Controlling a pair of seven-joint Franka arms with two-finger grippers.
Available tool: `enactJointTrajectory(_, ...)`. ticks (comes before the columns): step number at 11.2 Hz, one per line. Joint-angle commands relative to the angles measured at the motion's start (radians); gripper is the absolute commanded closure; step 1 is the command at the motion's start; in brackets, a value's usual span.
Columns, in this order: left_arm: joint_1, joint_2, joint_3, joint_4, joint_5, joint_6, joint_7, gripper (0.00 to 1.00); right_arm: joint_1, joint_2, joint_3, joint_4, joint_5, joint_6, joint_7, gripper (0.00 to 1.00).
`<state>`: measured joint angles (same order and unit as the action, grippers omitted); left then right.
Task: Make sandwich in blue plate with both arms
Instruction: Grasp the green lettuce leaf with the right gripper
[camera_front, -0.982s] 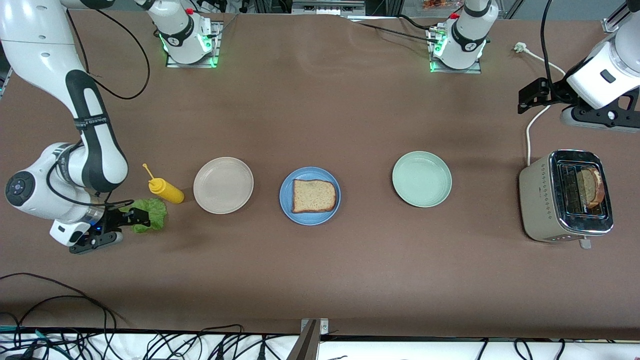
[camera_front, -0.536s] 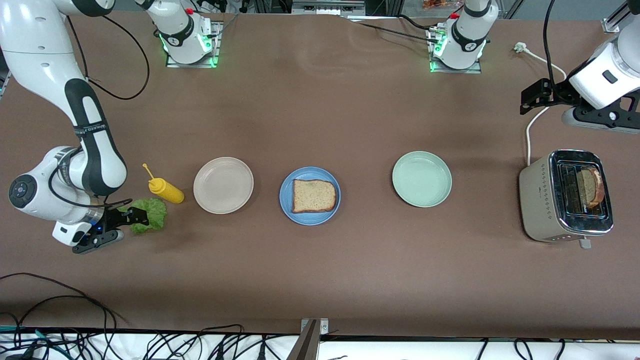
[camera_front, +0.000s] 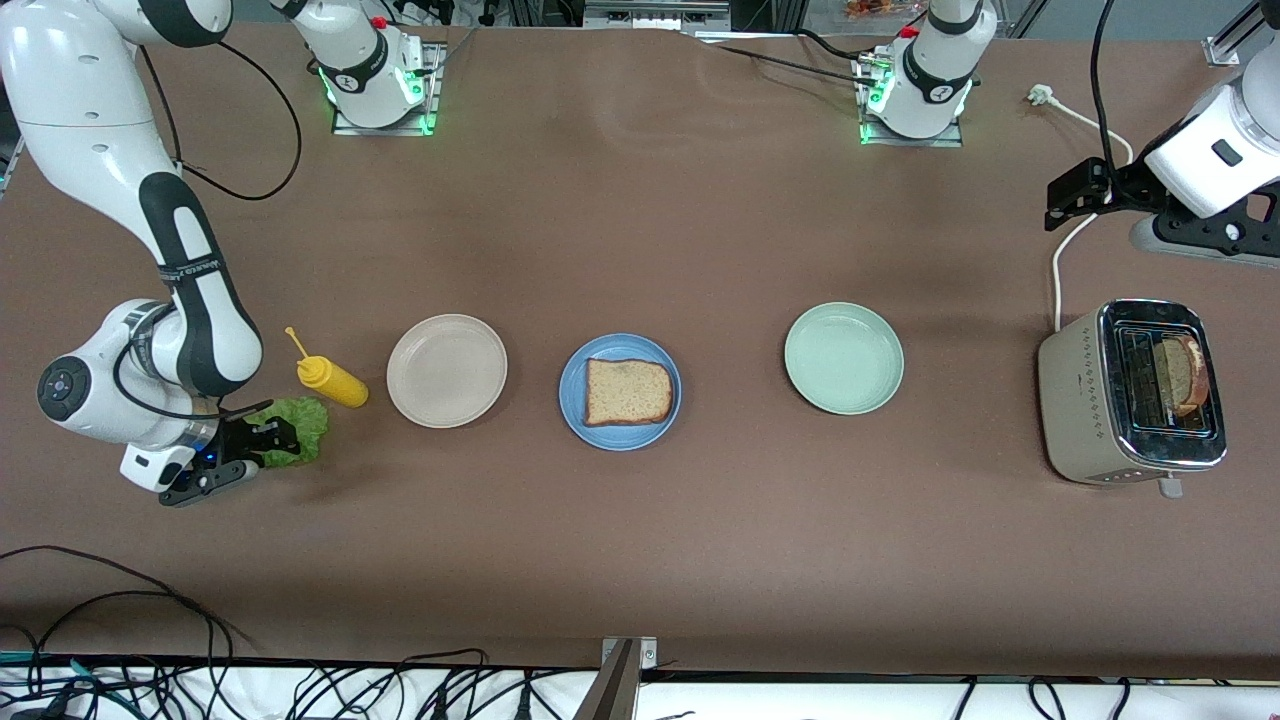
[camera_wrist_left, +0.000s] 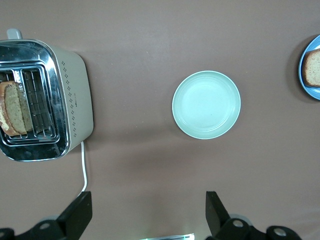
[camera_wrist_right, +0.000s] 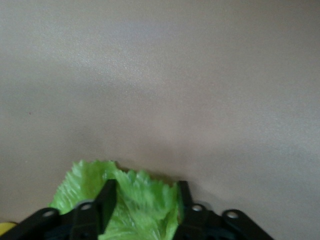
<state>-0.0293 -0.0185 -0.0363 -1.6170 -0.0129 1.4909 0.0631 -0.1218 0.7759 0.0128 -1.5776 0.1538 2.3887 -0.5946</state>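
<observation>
Seen from the right wrist: a ruffled green lettuce leaf (camera_wrist_right: 135, 200) lying on the plain brown tabletop (camera_wrist_right: 165, 80), flanked by the right gripper (camera_wrist_right: 145, 197), one black finger on either side, part of the leaf edge showing past one finger (camera_wrist_right: 107, 197).

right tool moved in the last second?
Yes. The right tool has slid toward the mustard bottle, farther onto the lettuce leaf.
</observation>
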Motion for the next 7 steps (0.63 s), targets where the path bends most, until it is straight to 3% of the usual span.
enactJointTrajectory(1, 0.003, -0.02, 0.003, -0.018, -0.022, 0.011, 0.03, 0.0, -0.016, 0.002, 0.015, -0.002, 0.023, 0.01, -0.024, 0.95)
enactJointTrajectory(2, 0.003, -0.02, 0.003, -0.02, -0.022, 0.009, 0.032, 0.0, -0.016, 0.0, 0.015, -0.002, 0.023, 0.009, -0.021, 1.0)
enactJointTrajectory(7, 0.003, -0.018, 0.003, -0.02, -0.022, 0.006, 0.032, 0.0, -0.015, -0.047, 0.032, 0.01, 0.024, -0.081, 0.036, 1.0)
